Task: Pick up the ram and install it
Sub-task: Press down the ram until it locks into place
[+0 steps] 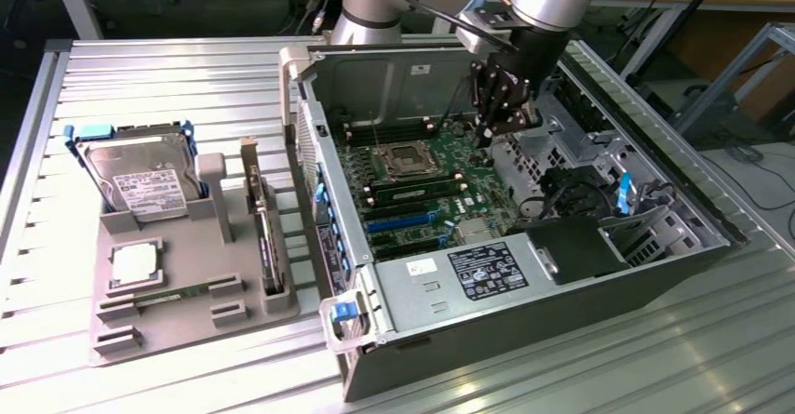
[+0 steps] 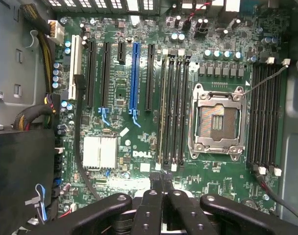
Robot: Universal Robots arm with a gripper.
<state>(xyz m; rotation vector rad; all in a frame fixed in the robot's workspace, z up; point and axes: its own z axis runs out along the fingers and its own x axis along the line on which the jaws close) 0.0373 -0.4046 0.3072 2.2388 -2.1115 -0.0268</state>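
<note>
Gripper (image 2: 161, 180) fingers are pressed together with nothing seen between them, hanging above the motherboard (image 2: 119, 88) at the end of the slot bank beside the CPU socket (image 2: 218, 120). Ram (image 1: 416, 189) stands on edge in a slot near the socket, long axis parallel to the socket's side, contact edge down; a second thin green strip (image 1: 168, 294) lies in the tray (image 1: 186, 326) well apart from the socket, too small to confirm. Judged light, stiff and thin, with fragile chips and contacts: grip the flat faces mid-length, never the contact edge.
</note>
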